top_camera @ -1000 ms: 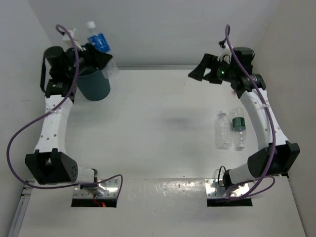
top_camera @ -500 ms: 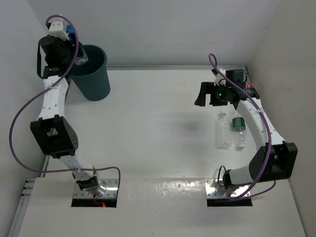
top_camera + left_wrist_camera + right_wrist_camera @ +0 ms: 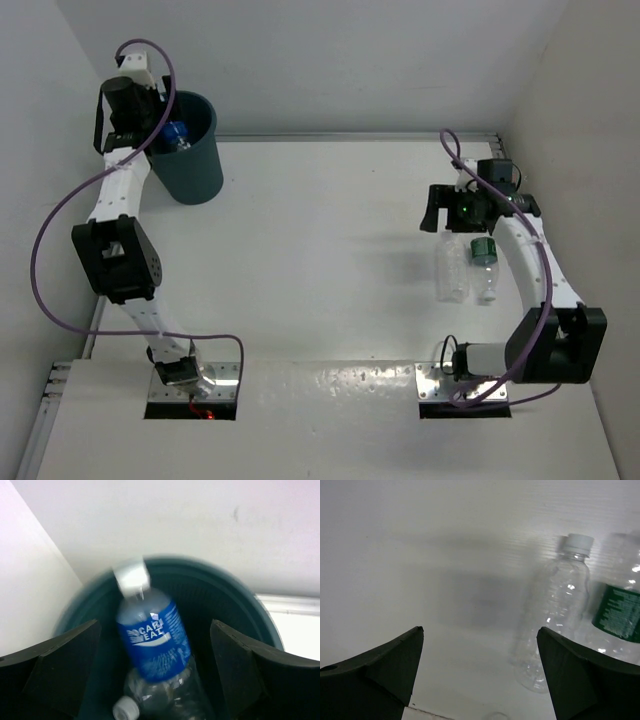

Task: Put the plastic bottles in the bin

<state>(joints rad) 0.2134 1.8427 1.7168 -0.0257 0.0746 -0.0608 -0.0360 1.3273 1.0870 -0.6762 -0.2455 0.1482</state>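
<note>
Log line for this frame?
left gripper open over bin; blue bottle in bin; right gripper open near clear bottle; green bottle beside it

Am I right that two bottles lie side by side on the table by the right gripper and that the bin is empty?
Not quite: the bin is not empty; the left wrist view shows a blue-labelled bottle and a clear bottle inside it. The rest holds.

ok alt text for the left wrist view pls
A clear plastic bottle with a blue label, slightly blurred, sits inside the dark teal round plastic bin, white cap toward the far rim, over a second clear bottle. The left gripper is above, its black fingers wide apart and empty.
</note>
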